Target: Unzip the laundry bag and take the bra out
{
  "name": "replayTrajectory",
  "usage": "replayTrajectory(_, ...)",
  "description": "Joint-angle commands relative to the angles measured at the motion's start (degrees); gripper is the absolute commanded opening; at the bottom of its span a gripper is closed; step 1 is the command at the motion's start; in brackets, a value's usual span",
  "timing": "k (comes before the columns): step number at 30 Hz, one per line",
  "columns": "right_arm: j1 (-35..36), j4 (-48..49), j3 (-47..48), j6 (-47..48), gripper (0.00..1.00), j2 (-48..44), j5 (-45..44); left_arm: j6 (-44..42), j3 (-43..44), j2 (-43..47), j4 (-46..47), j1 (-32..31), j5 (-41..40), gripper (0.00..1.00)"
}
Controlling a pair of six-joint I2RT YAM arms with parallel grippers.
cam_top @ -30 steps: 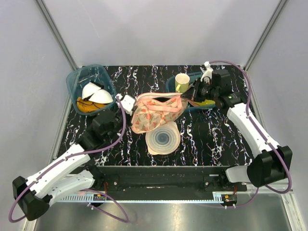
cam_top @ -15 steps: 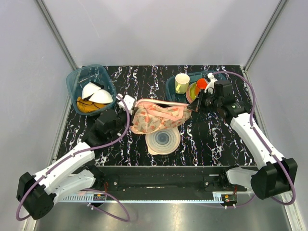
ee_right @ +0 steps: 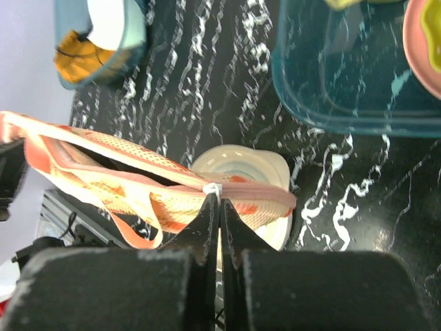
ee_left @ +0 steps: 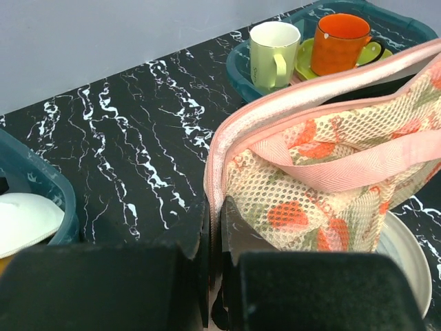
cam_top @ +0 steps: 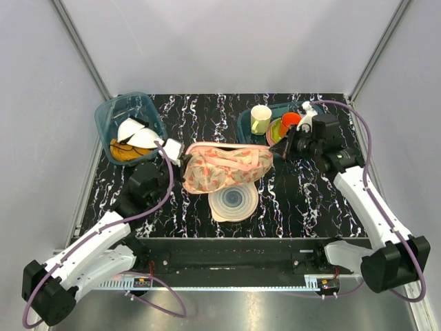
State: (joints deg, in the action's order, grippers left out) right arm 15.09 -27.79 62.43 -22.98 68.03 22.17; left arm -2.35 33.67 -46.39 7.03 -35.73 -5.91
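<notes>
The laundry bag (cam_top: 220, 169), beige-pink mesh with red and green motifs and pink trim, hangs stretched between my two grippers above the black marble table. My left gripper (cam_top: 180, 157) is shut on the pink trim at the bag's left end (ee_left: 219, 207). My right gripper (cam_top: 274, 148) is shut on the small white zipper pull (ee_right: 212, 188) near the bag's right end. A dark gap shows along the opened zip (ee_right: 138, 165). A pink band (ee_left: 358, 165) crosses the mesh. The bra shows as a separate garment; it is in the teal bin at back left.
A pale ringed disc (cam_top: 233, 200) lies on the table under the bag. A teal bin (cam_top: 110, 114) at back left holds the bra's white domed cups and orange cloth. A teal tray (cam_top: 242, 124) at back right holds a yellow-green mug (cam_top: 260, 118) and an orange cup (cam_top: 289, 119).
My right gripper has moved right and nearer with the zipper pull. The bag has gone from bunched and raised to stretched out long and low. My left gripper shifted slightly left.
</notes>
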Motion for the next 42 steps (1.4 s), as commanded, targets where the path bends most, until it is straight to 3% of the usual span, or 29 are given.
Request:
replayTrajectory(1,-1.9,7.9,0.2,0.0,0.00,-6.3,-4.1,2.0,-0.8,3.8,3.7,3.6,-3.3,0.00)
replayTrajectory(8,-2.0,14.0,-2.4,-1.5,0.00,-1.9,-1.3,2.2,-0.5,5.6,5.2,6.5,-4.2,0.00)
replayTrajectory(15,-2.0,17.7,-5.2,-4.2,0.00,0.4,1.9,5.1,-0.4,5.0,2.7,6.8,0.1,0.00)
replayTrajectory(20,-1.8,22.2,-2.5,-5.8,0.00,3.7,6.8,4.5,0.5,4.6,-2.4,6.8,22.2,0.03)
replayTrajectory(23,-1.8,24.0,-1.5,-5.3,0.00,5.8,7.8,4.8,0.9,4.6,-4.2,6.8,32.2,0.29)
replayTrajectory(24,-1.7,24.1,-1.4,-5.0,0.00,6.4,7.8,4.9,1.1,4.4,-4.6,6.8,37.6,0.44)
replayTrajectory(25,-1.7,24.4,-1.5,-4.6,0.00,6.5,7.8,4.6,1.2,3.8,-6.0,6.8,40.3,0.72)
replayTrajectory(27,-1.7,25.1,-2.5,-3.7,0.00,6.6,7.7,4.5,2.6,2.7,-6.9,6.8,44.1,0.90)
replayTrajectory(28,-1.7,25.8,-2.8,-3.1,0.00,6.4,7.9,4.9,3.1,1.2,-8.3,6.8,44.1,0.98)
replayTrajectory(29,-1.7,26.1,-4.0,-3.1,0.00,6.2,7.9,5.1,3.8,0.5,-8.5,6.8,43.6,0.99)
replayTrajectory(35,-1.7,26.8,-5.8,-2.9,0.00,6.1,8.6,7.5,7.9,-7.4,-6.1,4.8,33.8,0.99)
replayTrajectory(39,-1.7,26.8,-6.3,-2.6,0.00,5.4,8.7,2.9,11.4,-11.8,-6.9,-1.5,17.2,0.99)
replayTrajectory(42,-1.7,26.3,-6.2,-1.9,0.00,5.4,9.1,2.8,13.0,-13.9,-5.2,-2.6,9.5,0.99)
